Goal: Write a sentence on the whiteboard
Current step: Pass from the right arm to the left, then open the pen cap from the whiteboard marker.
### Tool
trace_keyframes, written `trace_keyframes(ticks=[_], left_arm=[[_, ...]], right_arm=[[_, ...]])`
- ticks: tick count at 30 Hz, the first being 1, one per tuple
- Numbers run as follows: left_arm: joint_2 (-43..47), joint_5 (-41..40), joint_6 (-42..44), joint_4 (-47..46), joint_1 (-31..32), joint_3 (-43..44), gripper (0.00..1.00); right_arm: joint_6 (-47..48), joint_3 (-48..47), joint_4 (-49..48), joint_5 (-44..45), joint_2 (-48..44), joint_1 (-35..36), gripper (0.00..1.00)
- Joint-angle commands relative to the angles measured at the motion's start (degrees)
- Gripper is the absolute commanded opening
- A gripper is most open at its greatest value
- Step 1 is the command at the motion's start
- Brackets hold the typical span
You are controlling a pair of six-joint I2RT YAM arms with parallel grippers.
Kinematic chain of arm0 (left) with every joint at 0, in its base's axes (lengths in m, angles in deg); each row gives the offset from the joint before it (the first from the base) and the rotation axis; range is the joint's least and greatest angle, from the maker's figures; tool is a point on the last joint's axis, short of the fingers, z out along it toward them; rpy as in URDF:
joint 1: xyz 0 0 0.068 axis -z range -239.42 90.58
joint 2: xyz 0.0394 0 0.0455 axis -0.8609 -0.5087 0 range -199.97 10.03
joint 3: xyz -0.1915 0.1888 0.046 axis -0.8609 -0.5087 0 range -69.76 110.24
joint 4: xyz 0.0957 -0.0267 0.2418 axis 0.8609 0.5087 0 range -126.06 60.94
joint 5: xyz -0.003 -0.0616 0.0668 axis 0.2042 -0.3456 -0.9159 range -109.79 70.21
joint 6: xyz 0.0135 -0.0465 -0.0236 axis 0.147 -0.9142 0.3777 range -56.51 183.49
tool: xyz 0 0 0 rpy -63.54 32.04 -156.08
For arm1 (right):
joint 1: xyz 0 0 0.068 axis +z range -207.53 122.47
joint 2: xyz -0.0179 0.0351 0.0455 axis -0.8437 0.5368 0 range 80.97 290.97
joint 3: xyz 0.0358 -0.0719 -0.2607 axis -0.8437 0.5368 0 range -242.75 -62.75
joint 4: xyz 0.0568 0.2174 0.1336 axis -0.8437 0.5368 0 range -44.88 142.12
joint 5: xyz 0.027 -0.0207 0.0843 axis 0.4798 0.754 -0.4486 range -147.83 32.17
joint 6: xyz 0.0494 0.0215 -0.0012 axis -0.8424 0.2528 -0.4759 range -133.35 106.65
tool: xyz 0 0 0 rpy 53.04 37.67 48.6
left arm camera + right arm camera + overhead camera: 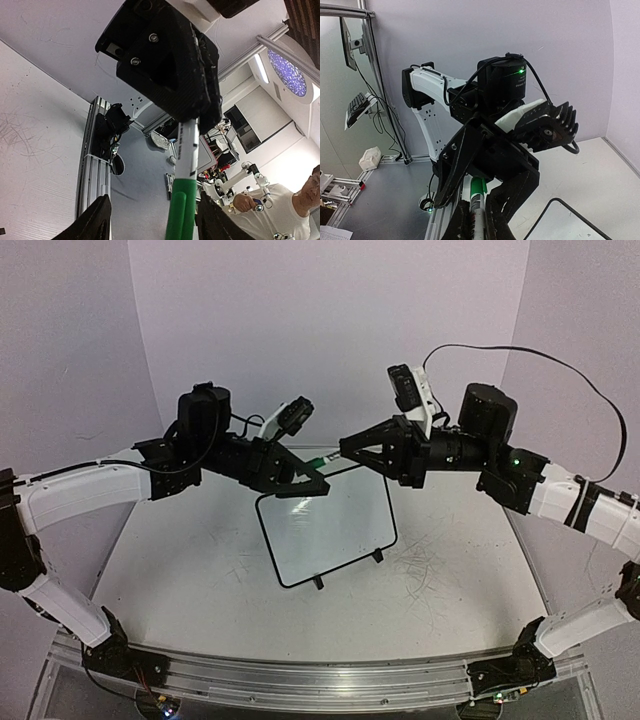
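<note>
- Right claw point(478, 225) pinches a white-barrelled, green-capped marker point(187, 145) above the small, rectangular black-framed whiteboard point(340, 530).
- Left claw point(155, 220) spread around the marker's capped end.

**A:** What colours does the small rectangular whiteboard point(328, 525) show?

**B:** A plain white face, a thin black frame and two black feet. The flat white worktop point(180, 570) under it has grey scuff marks at four and eight o'clock of the board.

**A:** And the slim cylindrical marker pen point(187, 145)?

**B:** A white barrel with small black print and a bright green cap.

**A:** What about the end effectors?

**B:** The left end effector point(312, 483) and the right end effector point(345, 450) are both matt black. The arms have white shells and black joints, and a green light point(515, 459) glows at three o'clock.

**A:** What's behind them?

**B:** Pale lilac walls point(320, 320), with a silver metal rail point(320, 680) at six o'clock.
</note>
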Motion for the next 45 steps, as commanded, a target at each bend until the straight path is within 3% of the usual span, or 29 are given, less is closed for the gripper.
trace_keyframes(ticks=[1,7,19,24,28,36,39,45], left_arm=[[2.7,1.1,0.4,-2.8,0.0,1.7,0.59],[3.2,1.1,0.9,-2.9,-0.1,2.6,0.47],[3.1,-0.5,2.6,-2.8,-1.2,2.4,0.0],[5.1,-5.6,8.2,-1.9,-4.0,0.0,0.0],[6.9,-11.4,13.0,-1.5,-5.3,-2.1,0.0],[6.6,-14.5,13.6,-1.6,-5.3,-2.0,0.0],[6.7,-15.0,12.5,-1.9,-5.3,-2.4,0.0],[7.3,-16.9,11.7,-2.5,-5.3,-3.2,0.0]], right_arm=[[1.7,1.4,-3.1,-1.2,-1.4,0.0,0.0],[3.3,2.2,-0.8,-0.3,-3.1,0.0,0.0],[1.3,2.9,0.2,1.7,-3.8,0.0,0.0],[-10.2,2.1,1.0,8.4,-3.3,-0.1,0.5],[-22.8,-0.6,1.8,10.6,-0.2,-0.1,0.62],[-31.3,-6.7,0.9,12.6,5.3,-0.1,0.63],[-34.4,-7.9,-3.9,10.8,8.0,0.0,0.57],[-40.6,-7.0,-12.8,9.2,12.3,0.0,0.36]])
